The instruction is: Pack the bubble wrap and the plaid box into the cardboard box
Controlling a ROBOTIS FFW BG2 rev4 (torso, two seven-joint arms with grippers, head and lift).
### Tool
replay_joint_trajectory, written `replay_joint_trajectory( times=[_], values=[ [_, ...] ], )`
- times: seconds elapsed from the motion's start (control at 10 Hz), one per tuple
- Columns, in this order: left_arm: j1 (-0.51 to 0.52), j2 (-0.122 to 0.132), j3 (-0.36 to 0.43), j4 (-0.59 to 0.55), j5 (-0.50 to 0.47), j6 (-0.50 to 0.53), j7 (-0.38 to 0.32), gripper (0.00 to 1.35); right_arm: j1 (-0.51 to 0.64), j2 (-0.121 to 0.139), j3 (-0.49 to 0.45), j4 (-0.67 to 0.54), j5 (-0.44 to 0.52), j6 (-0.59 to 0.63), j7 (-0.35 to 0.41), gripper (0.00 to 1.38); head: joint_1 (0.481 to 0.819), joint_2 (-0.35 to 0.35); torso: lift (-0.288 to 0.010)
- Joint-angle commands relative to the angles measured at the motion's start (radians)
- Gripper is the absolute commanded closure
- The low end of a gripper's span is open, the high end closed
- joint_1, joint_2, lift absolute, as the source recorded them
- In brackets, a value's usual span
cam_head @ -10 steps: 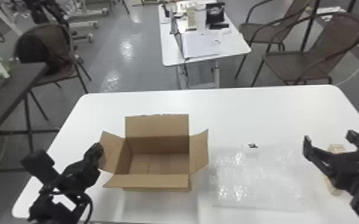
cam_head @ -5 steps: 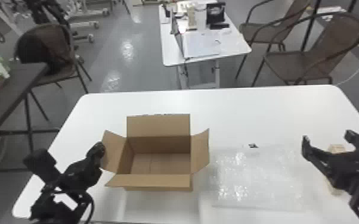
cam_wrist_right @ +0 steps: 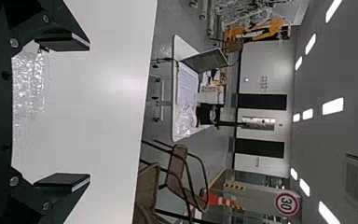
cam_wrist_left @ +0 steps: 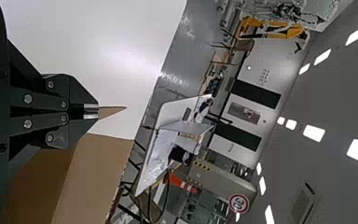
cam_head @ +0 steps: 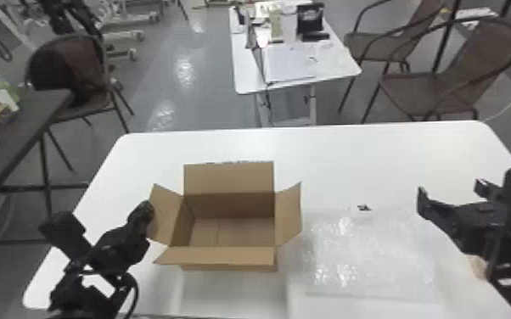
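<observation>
1. Bubble wrap (cam_head: 365, 254): clear sheet, one, flat on the worktop (cam_head: 352, 157), to the right of the cardboard box (cam_head: 228, 205). Unpacked.
2. Plaid box, one, farther right of the cardboard box than the sheet; partly hidden by the right arm. Unpacked.
3. Left end effector (cam_wrist_left: 91, 111): closed on the left flap (cam_head: 164, 218) of the cardboard box. Use: steadying. Best kept firm without pull, lest the flap crease or the carton slide.
4. Right end effector (cam_wrist_right: 89, 112): empty, fingers wide apart, raised to the right of the cardboard box.
5. Step in hand, as judged: collecting the sheet first. Bring the fingers down low over it, gather a generous fold and close; a shallow pinch on thin film would likely slip.
6. Carriage: lift well above the right flap of the cardboard box before crossing, so the trailing film does not snag.
7. Deposit: lower centrally into the cardboard box, tuck in loose edges, then release, leaving room for the remaining article.
</observation>
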Motion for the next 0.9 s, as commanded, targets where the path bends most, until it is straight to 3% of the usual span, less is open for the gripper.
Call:
replay_joint_trajectory(
  times=[0.0,0.4,0.6,0.8],
  values=[
    [0.000,-0.004,0.000,0.002,-0.001,-0.004,0.000,1.22,-0.031,-0.007,0.004,0.021,-0.064,0.079,0.015,0.28,0.695,0.180,-0.064],
    [-0.002,-0.004,-0.006,0.006,-0.004,-0.006,0.000,1.22,-0.156,-0.027,0.004,0.129,-0.136,0.327,0.189,0.28,0.695,0.223,-0.064],
    [0.000,-0.004,-0.006,0.008,-0.004,-0.007,0.000,1.22,-0.202,-0.013,0.002,0.132,-0.142,0.496,0.182,0.28,0.695,0.226,-0.064],
    [-0.003,-0.004,-0.011,0.009,-0.004,-0.010,0.000,1.22,-0.251,0.011,0.001,0.110,-0.142,0.703,0.101,0.28,0.695,0.225,-0.064]
  ],
)
